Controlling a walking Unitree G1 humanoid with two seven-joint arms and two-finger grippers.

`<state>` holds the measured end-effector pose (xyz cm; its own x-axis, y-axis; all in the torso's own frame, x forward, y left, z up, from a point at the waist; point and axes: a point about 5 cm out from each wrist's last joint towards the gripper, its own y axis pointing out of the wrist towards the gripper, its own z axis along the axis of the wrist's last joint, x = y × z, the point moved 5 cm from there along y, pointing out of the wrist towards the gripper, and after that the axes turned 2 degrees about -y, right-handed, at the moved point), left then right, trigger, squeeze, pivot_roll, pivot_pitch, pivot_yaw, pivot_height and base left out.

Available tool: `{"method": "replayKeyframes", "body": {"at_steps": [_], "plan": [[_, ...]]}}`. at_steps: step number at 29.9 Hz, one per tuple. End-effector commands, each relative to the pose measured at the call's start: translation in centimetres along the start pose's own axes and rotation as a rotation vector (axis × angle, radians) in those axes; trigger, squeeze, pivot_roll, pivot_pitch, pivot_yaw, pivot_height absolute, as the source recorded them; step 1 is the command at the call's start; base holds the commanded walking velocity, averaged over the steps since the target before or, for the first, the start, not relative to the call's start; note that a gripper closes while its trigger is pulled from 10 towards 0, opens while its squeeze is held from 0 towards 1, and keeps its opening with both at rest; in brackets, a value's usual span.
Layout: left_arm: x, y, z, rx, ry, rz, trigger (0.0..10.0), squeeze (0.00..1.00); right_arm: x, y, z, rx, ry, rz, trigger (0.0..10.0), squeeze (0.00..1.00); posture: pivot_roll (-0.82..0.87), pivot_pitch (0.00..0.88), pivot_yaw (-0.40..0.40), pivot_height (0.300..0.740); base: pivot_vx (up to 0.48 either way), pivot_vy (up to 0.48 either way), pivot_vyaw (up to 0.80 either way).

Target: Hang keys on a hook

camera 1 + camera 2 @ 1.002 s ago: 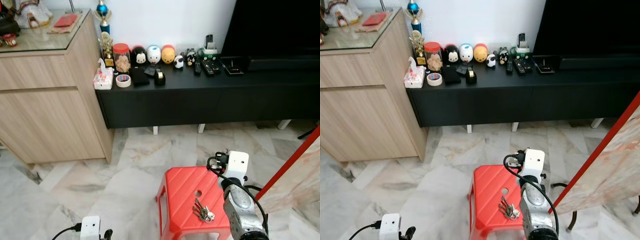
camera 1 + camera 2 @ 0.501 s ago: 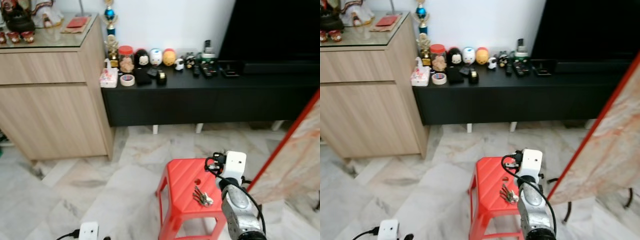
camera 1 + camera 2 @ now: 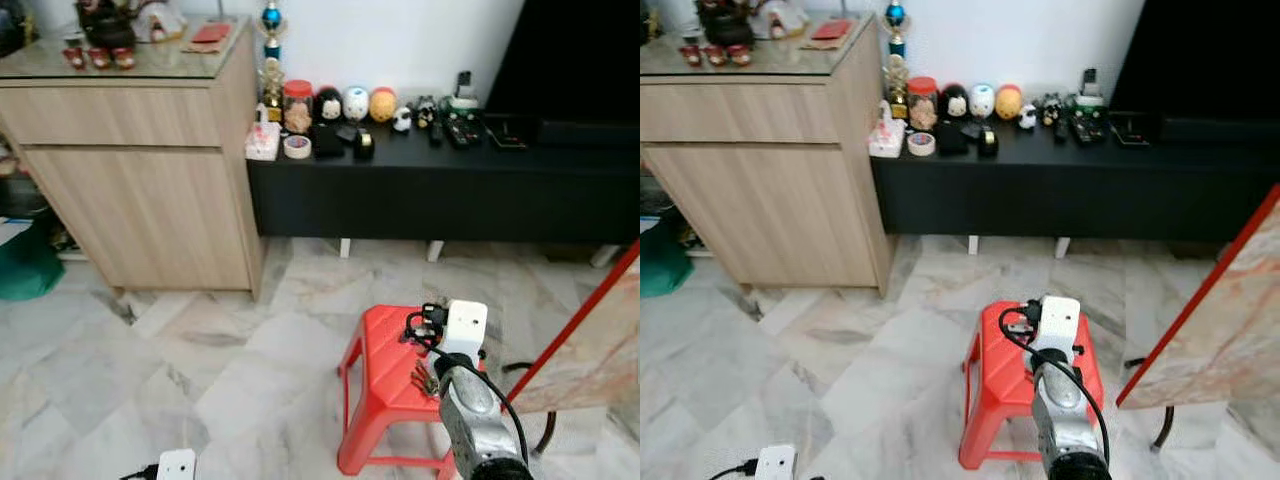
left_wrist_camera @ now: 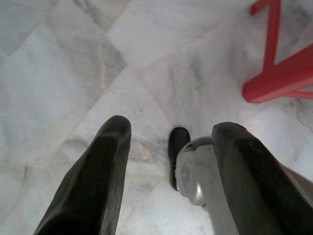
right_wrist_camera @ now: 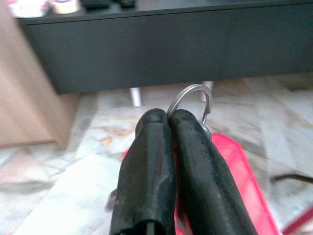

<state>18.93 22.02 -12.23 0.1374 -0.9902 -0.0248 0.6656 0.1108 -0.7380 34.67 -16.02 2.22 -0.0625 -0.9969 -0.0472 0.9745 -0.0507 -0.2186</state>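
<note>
The right gripper [image 5: 168, 122] has its two black fingers [image 5: 146, 161] pressed together on the metal ring of the keys [image 5: 193, 100]; the ring arcs out past the fingertips, and the rest of the bunch lies behind the fingers; in the left eye view another bunch of keys [image 3: 424, 378] shows just beside the right arm [image 3: 470, 420], on the seat of the red stool [image 3: 385, 385]; whether the held bunch touches the seat or hangs clear of it cannot be told; the stool stands on the marble floor [image 3: 200, 370], and the right arm reaches out above its near side; the left gripper [image 4: 168, 137] hangs low over the floor with its fingers [image 4: 98, 171] spread apart and nothing between them; a red leg of the stool [image 4: 274, 73] appears beyond it in the left wrist view; across the room a long black cabinet [image 3: 440, 190] stands against the white wall, next to a wooden sideboard [image 3: 140, 170] on the robot's left; on the cabinet top sit a tissue box [image 3: 263, 145], a roll of tape [image 3: 297, 147], a jar with a red lid [image 3: 297, 105], a row of small round figures [image 3: 356, 103] and several remote controls [image 3: 465, 128]; a trophy [image 3: 270, 60] stands at the sideboard's corner; a red-edged marbled panel [image 3: 590, 340] leans in on the robot's right.
</note>
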Motion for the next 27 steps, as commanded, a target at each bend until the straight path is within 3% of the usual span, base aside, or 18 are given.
{"method": "replayKeyframes", "body": {"at_steps": [1, 8, 27], "plan": [[0.15, -0.15, -0.72, -0.027, 0.017, -0.01, 10.0, 0.0, 0.25, -0.04, -0.17, -0.007, -0.001, -0.01, 10.0, 0.0, 0.05, 0.0, -0.055, 0.74, 0.0, 0.0, 0.0], [0.23, -0.25, -1.2, -0.048, 0.061, -0.015, 10.0, 0.0, 0.34, 0.11, -0.03, -0.004, -0.003, -0.013, 10.0, 0.0, 0.05, 0.0, -0.055, 0.74, 0.0, 0.0, 0.0], [0.59, -0.19, -1.24, -0.054, 0.064, -0.026, 10.0, 0.0, 0.27, -0.06, -0.42, -0.012, -0.003, -0.021, 10.0, 0.0, 0.05, 0.0, -0.051, 0.74, 0.0, -0.343, 0.0]]}}
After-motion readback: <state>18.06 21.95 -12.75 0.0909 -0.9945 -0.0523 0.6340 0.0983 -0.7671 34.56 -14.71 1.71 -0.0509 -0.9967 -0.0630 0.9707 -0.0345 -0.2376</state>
